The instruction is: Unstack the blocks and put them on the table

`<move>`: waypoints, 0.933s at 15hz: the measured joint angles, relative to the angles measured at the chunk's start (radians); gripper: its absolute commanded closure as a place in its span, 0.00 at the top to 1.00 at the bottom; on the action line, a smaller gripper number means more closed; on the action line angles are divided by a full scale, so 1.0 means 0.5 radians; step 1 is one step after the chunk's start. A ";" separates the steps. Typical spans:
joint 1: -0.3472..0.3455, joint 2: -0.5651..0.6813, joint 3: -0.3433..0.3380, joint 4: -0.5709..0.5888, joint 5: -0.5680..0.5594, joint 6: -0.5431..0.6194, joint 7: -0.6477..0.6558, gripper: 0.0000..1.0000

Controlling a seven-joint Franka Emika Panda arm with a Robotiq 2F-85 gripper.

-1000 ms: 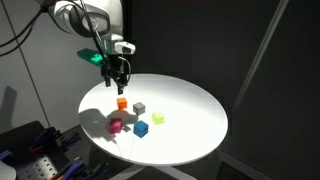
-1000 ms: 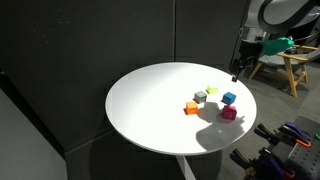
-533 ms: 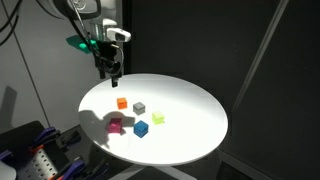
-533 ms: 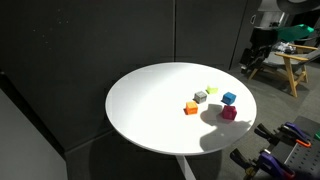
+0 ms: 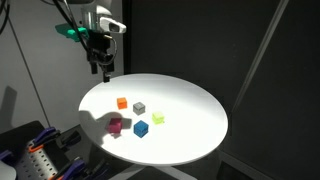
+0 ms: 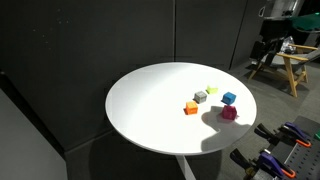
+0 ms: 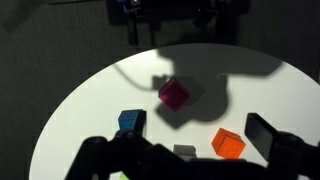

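High over the rim of the round white table (image 5: 192,105), the Robotiq gripper (image 5: 102,68) hangs off the end of the arm with its jaws spread wide and nothing between them; in the wrist view its two dark fingers (image 7: 272,138) stand well apart at the bottom of the picture, clear of every cube. Below it, on the tabletop, the magenta block (image 5: 117,125) sits alone in the arm's shadow. The blue block (image 5: 141,128) lies just beside it, apart from it. The grey block (image 5: 139,107) rests near the middle of the group, with the yellow-green block (image 5: 158,118) a little way off on the lit part of the top. The orange cube (image 5: 122,102) stands close to the grey one without touching. None is stacked; each lies flat on the table by itself. Behind the arm in an exterior view stands a wooden chair (image 6: 292,66) against dark panels.
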 measured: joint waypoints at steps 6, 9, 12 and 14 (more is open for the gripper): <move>0.000 -0.066 -0.005 0.035 0.012 -0.065 -0.001 1.00; 0.000 -0.073 -0.006 0.033 0.012 -0.065 -0.001 1.00; 0.000 -0.068 -0.006 0.029 0.012 -0.064 -0.001 1.00; 0.000 -0.068 -0.006 0.029 0.012 -0.064 -0.001 1.00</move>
